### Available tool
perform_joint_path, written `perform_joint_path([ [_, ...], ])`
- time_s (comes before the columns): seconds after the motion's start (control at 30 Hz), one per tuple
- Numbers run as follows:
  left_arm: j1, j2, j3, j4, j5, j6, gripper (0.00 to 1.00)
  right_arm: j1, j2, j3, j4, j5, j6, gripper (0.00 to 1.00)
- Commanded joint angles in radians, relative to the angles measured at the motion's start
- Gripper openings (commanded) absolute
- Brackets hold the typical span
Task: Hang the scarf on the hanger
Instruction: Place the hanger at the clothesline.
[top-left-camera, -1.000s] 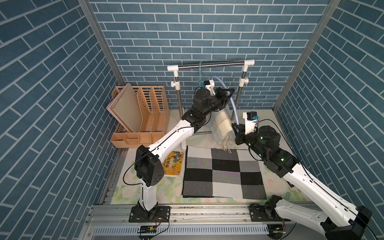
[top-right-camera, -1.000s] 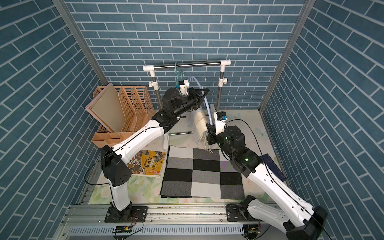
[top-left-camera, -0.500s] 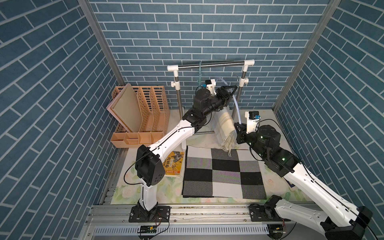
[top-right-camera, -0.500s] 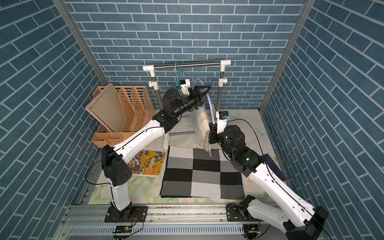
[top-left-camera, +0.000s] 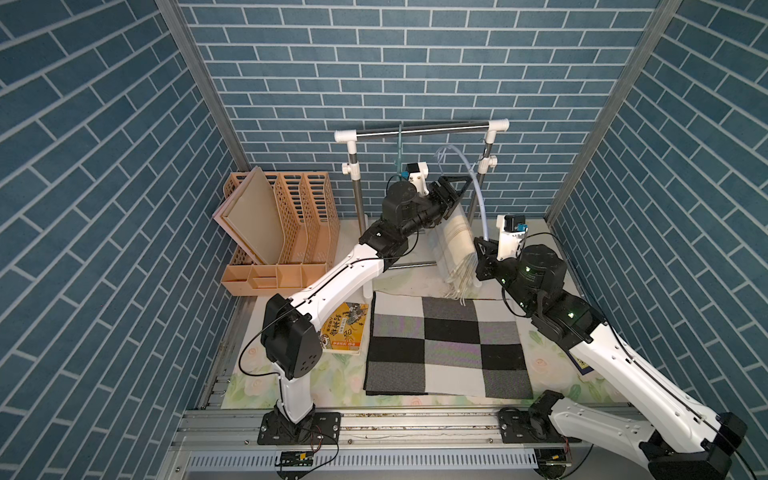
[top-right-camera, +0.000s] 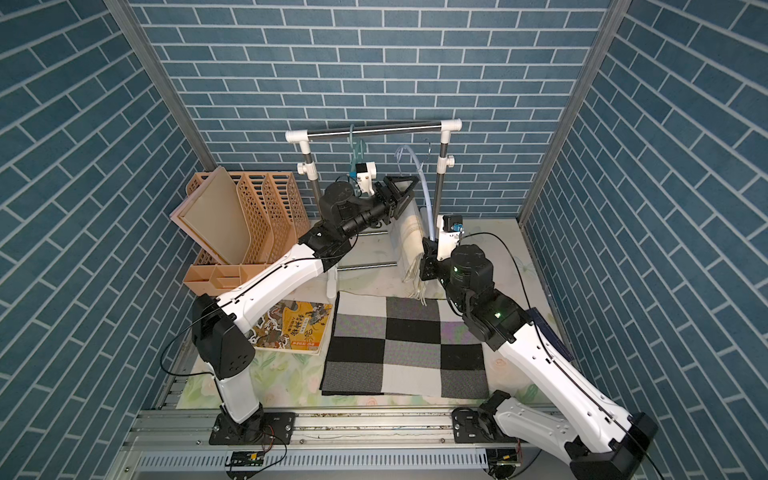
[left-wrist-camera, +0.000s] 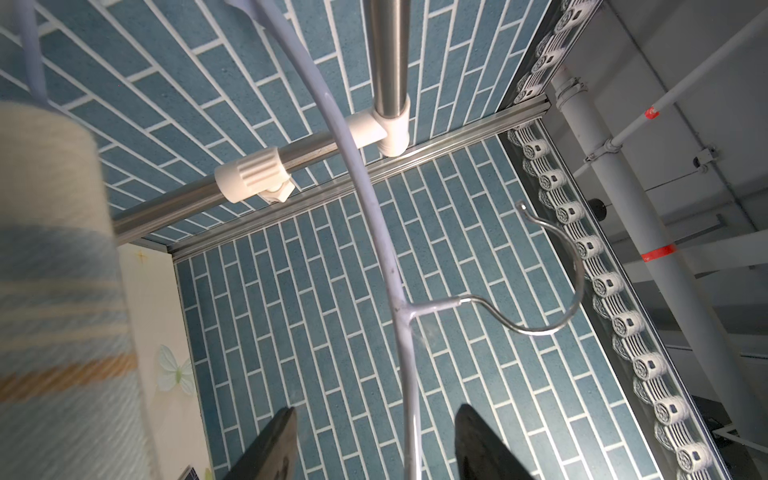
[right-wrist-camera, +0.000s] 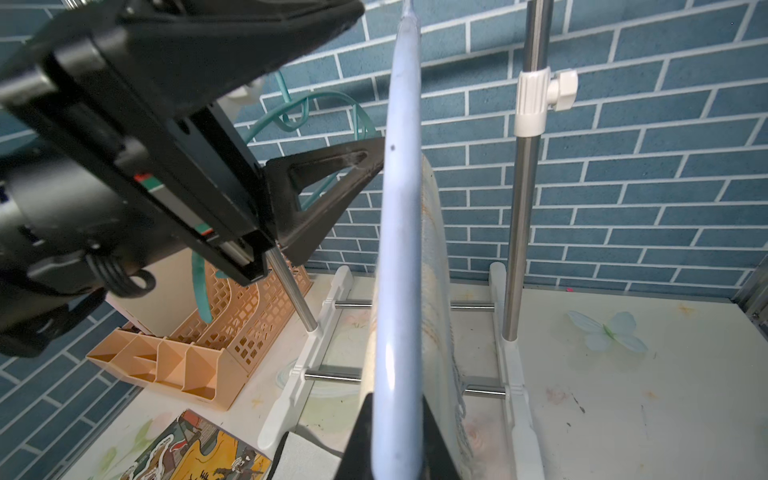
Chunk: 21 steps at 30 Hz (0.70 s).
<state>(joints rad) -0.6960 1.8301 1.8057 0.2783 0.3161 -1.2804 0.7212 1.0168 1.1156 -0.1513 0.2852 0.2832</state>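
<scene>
Blue hanger (right-wrist-camera: 399, 208) bearing scarf (top-left-camera: 453, 237) clamped in right gripper (right-wrist-camera: 395, 419); left gripper (left-wrist-camera: 374, 411) apart, seemingly empty.

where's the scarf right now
In both top views the scarf hangs from the hanger, right of centre, between left tool and right tool, before the rack.

Blue brick-patterned walls (top-left-camera: 415, 62) are enclosing the table (right-wrist-camera: 623, 395) on three sides, meeting at aluminium corner posts (top-left-camera: 205, 83). Even light is falling across its pale floral covering (top-left-camera: 249, 365).
</scene>
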Motion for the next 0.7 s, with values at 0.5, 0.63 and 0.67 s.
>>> perform_joint_path([
  [0.5,0.003,-0.349,-0.098,-0.295,-0.081,0.363,0.69,-0.037,0.198,0.308,-0.020,0.048,0.006,0.00],
  [0.63,0.004,-0.521,-0.266,-0.293,-0.183,0.458,0.70,-0.052,0.248,0.370,-0.049,0.038,0.013,0.00],
  [0.67,0.003,-0.567,-0.305,-0.296,-0.211,0.479,0.70,-0.059,0.262,0.391,-0.059,0.033,0.015,0.00],
])
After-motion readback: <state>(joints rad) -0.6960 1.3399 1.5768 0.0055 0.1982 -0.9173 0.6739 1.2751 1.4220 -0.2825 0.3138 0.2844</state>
